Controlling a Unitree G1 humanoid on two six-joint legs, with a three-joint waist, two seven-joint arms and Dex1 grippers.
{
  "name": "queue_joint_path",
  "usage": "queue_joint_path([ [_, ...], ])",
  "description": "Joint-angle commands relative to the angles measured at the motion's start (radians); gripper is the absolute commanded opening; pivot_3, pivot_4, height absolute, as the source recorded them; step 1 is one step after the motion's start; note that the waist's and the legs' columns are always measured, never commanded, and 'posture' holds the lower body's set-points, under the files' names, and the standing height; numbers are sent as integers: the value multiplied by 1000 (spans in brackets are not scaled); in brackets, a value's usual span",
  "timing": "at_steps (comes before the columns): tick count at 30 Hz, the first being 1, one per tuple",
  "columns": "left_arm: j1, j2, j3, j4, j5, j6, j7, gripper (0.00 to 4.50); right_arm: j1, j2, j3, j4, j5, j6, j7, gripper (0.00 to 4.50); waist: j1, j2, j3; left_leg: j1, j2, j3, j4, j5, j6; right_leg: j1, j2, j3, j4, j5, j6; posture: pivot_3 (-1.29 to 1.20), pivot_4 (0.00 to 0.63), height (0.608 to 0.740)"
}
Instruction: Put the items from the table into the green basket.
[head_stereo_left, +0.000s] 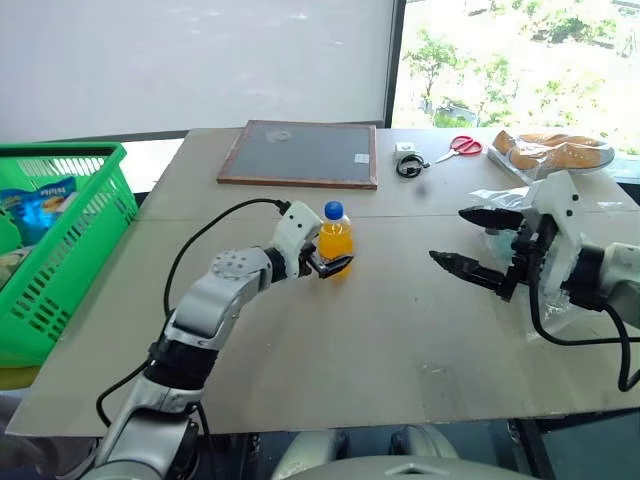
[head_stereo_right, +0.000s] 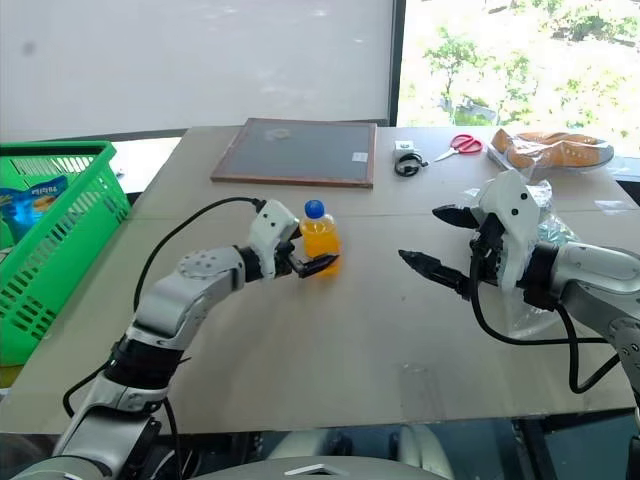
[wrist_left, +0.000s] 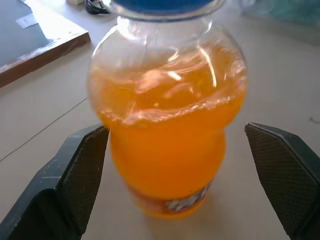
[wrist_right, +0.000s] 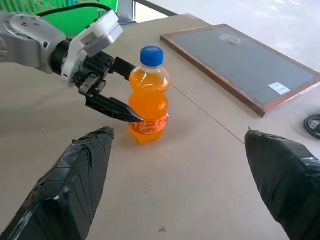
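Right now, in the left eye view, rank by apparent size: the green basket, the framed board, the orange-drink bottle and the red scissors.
1. Green basket, though it is cut off by the frame and nearer the camera.
2. Framed board.
3. Orange-drink bottle.
4. Red scissors, but they lie farther back, so this last placing is unsure.

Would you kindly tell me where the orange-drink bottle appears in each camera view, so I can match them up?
Left eye view: orange-drink bottle at table centre, between the left gripper's open fingers.
Right eye view: bottle just left of centre.
Left wrist view: bottle close up, between both fingers.
Right wrist view: bottle upright, upper middle.
Shared landmark: framed dark board behind it.
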Motion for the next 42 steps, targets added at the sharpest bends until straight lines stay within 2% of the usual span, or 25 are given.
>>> queue_joint_path([
  [1,-62,-53,-3,104,70,-78,30,4458,-4,-15,-30,-23,14,-6,-12,4500,0,0,0,0,0,0,0,0,0,0,0,0,0,0,0,-78,21,740],
  [3,-74,-80,-16,148,94,-115,17,4458,4,-22,-26,-28,9,-7,-14,4500,0,0,0,0,0,0,0,0,0,0,0,0,0,0,0,-82,22,740],
  [4,-74,-88,-21,160,104,-129,7,3924,10,-28,-24,-31,2,-9,-12,4500,0,0,0,-1,0,0,0,0,0,0,0,0,-1,0,0,-82,22,740],
  [6,-70,-97,-23,166,114,-139,-6,3154,23,-41,-22,-34,-15,-16,-5,4500,-2,0,0,-1,0,0,0,0,0,0,0,0,-1,0,0,-82,22,740],
  [7,-69,-101,-20,166,118,-141,-9,2953,28,-47,-20,-32,-27,-23,-2,4500,-4,0,0,-1,0,0,0,0,0,0,0,0,-1,0,0,-88,26,740],
  [11,-63,-103,31,142,110,-127,5,2955,12,-34,15,-3,-67,-51,-4,4500,-9,1,-1,-1,0,-1,0,0,1,0,0,-1,-1,0,0,-71,28,740],
  [14,-67,-89,107,100,93,-113,33,2955,-51,10,100,25,-104,-63,-20,4500,-22,1,0,0,0,-1,0,0,1,0,0,-1,0,0,0,-27,27,740],
  [18,-120,-2,272,52,75,-73,90,2955,-189,124,223,111,-154,-41,-69,4500,-31,0,1,-1,0,-1,0,0,0,-2,1,0,2,0,0,53,22,740],
  [21,-236,130,437,112,82,-41,171,2955,-283,214,269,156,-133,-22,-63,4500,-23,-4,3,-6,0,-1,0,1,-2,-10,2,1,7,0,0,100,21,740],
  [23,-318,223,502,186,97,-43,205,2955,-325,240,299,183,-151,-28,-48,4500,-18,-5,3,-14,0,-3,2,2,-3,-18,2,-1,8,0,0,132,19,740],
  [26,-422,348,528,331,125,-76,198,2955,-367,275,331,217,-175,-54,-21,4500,-4,-6,2,-15,-3,-7,2,2,-3,-20,1,-2,7,0,0,175,17,740],
  [31,-643,562,440,729,255,-208,156,2955,-410,370,355,228,-166,-147,77,4500,35,-6,2,-14,-11,-17,2,2,-3,-21,-2,-3,7,0,0,207,16,740],
  [34,-742,633,355,930,341,-289,127,2955,-410,394,359,212,-150,-158,111,4500,56,-9,1,-14,-11,-19,2,2,-4,-21,-1,-5,8,0,0,215,14,740],
  [37,-799,656,311,1086,390,-401,112,2955,-403,401,358,203,-151,-166,128,4500,72,-12,0,-14,-11,-20,2,2,-4,-21,-1,-5,8,0,0,217,11,740],
  [42,-799,675,306,1271,435,-535,242,2955,-390,397,347,190,-151,-183,162,4500,94,-16,-2,-14,-11,-20,2,2,-4,-21,-1,-5,8,0,0,215,8,740],
])
